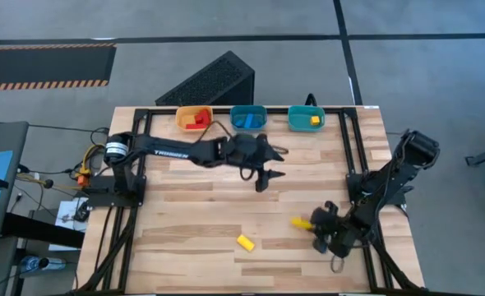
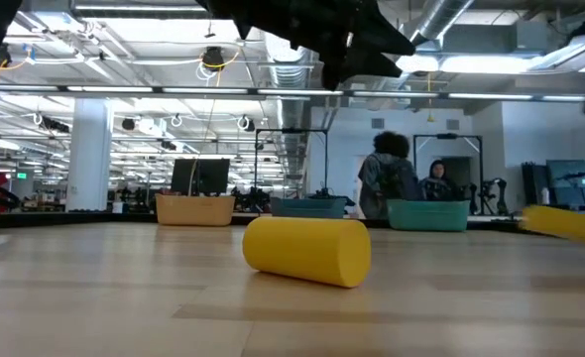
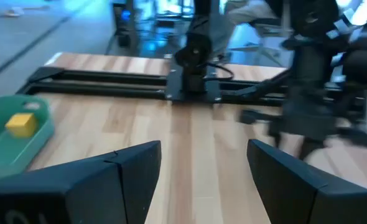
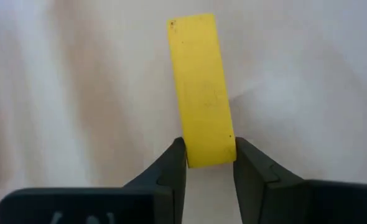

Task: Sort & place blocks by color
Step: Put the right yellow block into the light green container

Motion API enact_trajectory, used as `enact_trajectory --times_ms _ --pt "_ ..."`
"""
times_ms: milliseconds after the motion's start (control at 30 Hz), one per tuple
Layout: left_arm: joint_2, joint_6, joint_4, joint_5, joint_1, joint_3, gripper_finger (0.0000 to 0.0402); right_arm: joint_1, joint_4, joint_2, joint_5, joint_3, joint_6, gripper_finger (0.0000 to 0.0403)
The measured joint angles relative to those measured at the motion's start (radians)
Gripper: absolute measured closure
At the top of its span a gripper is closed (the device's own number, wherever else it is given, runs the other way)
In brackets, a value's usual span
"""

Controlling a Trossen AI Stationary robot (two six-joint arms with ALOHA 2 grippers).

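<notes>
A yellow bar [image 4: 201, 87] lies near the table's right near corner, and my right gripper [image 4: 209, 154] is shut on its end; the high view shows that bar [image 1: 299, 222] beside the gripper [image 1: 314, 224]. A yellow cylinder-like block [image 1: 244, 242] rests on its side on the table, big in the low view [image 2: 307, 250]. My left gripper [image 1: 267, 177] hangs open over the table's middle, touching nothing; in its wrist view the fingers [image 3: 130, 171] stand wide apart. Red blocks [image 1: 197, 122], blue blocks [image 1: 246, 120] and a yellow cube [image 1: 315, 120] sit in the bins. My right gripper pinches the yellow bar by one short end [image 4: 208, 158] between its two fingers. The fingers [image 4: 171, 168] lie along the bar, which sticks straight out ahead of them toward the table's left. Whether the bar is clear of the table I cannot tell.
Three bins line the far edge: orange [image 1: 185, 111], teal [image 1: 259, 111] and teal-green [image 1: 296, 122]. A black frame rail [image 1: 226, 108] runs around the table. People stand in the room beyond [image 2: 387, 178]. Bare wood lies between the two arms [image 1: 201, 214].
</notes>
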Motion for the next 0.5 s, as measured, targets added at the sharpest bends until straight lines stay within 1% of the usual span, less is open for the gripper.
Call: enact_trajectory --times_ms 67,100,167,233,300,367,500 --pt "0.0 0.028 -0.028 0.075 0.031 0.023 0.0173 -0.021 -0.005 0.001 0.075 -0.002 0.117 0.0295" --pt "0.0 0.047 -0.037 0.097 0.044 0.029 0.0173 -0.031 0.002 0.001 0.114 -0.002 0.163 0.0295" --pt "0.0 0.081 -0.036 0.108 0.068 0.035 0.0173 -0.061 0.008 0.0 0.166 0.0 0.233 0.0295" --pt "0.0 0.109 -0.028 0.116 0.088 0.041 0.0173 -0.093 0.01 0.0 0.196 0.006 0.285 0.0295" --pt "0.0 0.128 -0.019 0.166 0.11 0.045 0.0173 -0.127 0.01 -0.001 0.218 0.023 0.305 0.0295" --pt "0.0 0.133 -0.01 0.248 0.13 0.045 0.0173 -0.157 0.011 -0.001 0.241 0.047 0.299 0.0295" --pt "0.0 0.138 0.003 0.379 0.161 0.045 0.0173 -0.215 0.015 -0.002 0.261 0.106 0.219 0.0295"
